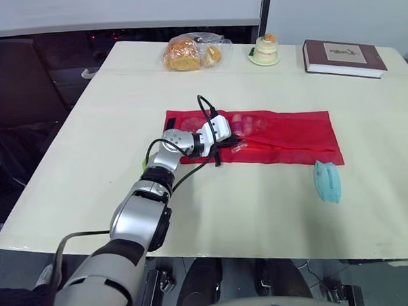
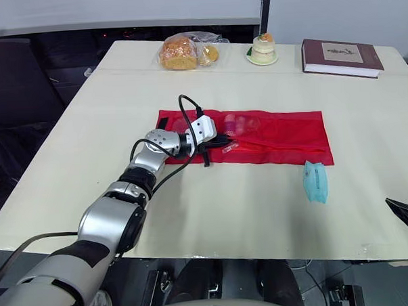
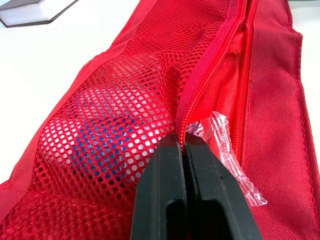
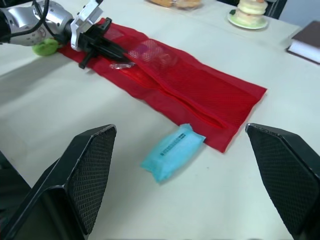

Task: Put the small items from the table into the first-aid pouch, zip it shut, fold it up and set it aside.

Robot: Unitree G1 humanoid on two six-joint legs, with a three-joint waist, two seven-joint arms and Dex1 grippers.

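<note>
Red mesh pouch (image 1: 285, 139) lies under the left gripper (image 3: 182, 142), whose fingers (image 3: 165, 190) press together at its zipper (image 3: 210, 75), a clear wrapper (image 3: 225, 145) just beside them. Ahead of the wide-spread right gripper (image 4: 180, 131) lies a blue packet (image 4: 172, 151), beside the pouch.

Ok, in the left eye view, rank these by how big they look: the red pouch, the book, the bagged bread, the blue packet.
1. red mesh pouch, plainly the largest.
2. book and bagged bread: about alike, too close to rank.
3. blue packet, smallest, even though it lies nearer the camera.
</note>
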